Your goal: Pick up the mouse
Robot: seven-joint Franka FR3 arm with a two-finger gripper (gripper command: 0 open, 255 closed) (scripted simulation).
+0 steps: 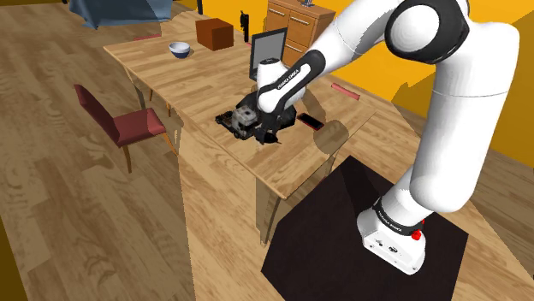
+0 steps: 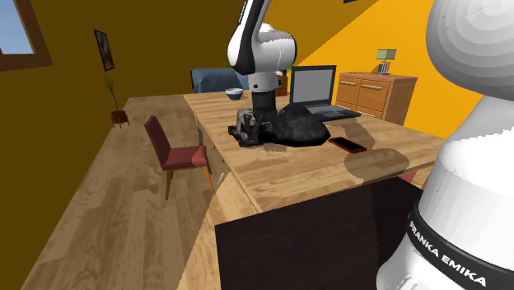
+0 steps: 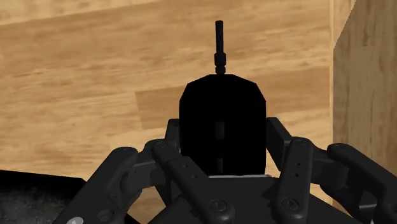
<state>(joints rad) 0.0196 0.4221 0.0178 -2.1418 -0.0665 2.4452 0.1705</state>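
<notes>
Grips the mouse point(image 3: 221, 121) by both sides with the claw point(image 1: 242, 120), held low and straight down at the table point(image 1: 287, 167), probably for a square lift.

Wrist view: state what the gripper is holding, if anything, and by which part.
The gripper clasps the black mouse by its two long sides, one finger against each, toward the end away from its cord.

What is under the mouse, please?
The wooden table shows around the black mouse. The spot directly beneath it is covered by the mouse itself, and the end effector hides its near end.
</notes>
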